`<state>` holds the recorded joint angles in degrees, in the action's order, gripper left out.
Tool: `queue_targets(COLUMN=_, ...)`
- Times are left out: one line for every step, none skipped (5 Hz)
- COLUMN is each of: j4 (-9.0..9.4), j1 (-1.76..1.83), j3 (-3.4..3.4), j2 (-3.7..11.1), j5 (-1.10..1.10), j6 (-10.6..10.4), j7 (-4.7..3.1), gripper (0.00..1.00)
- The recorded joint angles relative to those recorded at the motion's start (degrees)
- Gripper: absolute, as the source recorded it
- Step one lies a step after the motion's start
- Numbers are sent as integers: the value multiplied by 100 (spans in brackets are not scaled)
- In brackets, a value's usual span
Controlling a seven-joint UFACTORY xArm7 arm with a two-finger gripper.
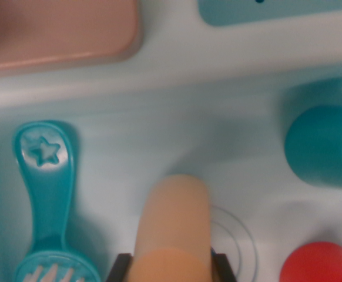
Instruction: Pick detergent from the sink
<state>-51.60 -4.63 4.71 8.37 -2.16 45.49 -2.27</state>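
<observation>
The detergent (pixel 174 223) is a peach-orange bottle standing upright in the lower middle of the wrist view, its lower end pointing up the picture. My gripper (pixel 170 265) sits at the bottom edge. Its two black fingertips (pixel 119 267) press against either side of the bottle, so it is shut on the bottle. The white sink floor (pixel 159 129) lies beneath, with a round drain ring (pixel 241 241) partly hidden behind the bottle.
A teal brush with a star on its handle (pixel 46 194) lies at the wrist view's left. A teal cup (pixel 324 147) lies at the right and a red object (pixel 319 264) at the bottom right. Beyond the sink rim are a pink tray (pixel 53 29) and a teal panel (pixel 277 10).
</observation>
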Motion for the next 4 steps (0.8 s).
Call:
queue_targets(j4=0, j1=0, j3=0, j2=0, j5=0, j6=0, j7=0, gripper=100)
queue_targets(j4=-47, j1=0, j3=0, j2=-21, j5=3, j6=68, j7=3, gripper=100)
queue_targets(j4=-47, j1=0, j3=0, j2=-21, j5=3, j6=68, j7=3, gripper=100)
queue_targets(j4=-124, j1=1, j3=0, j2=-55, j5=7, j6=178, j7=7, gripper=100)
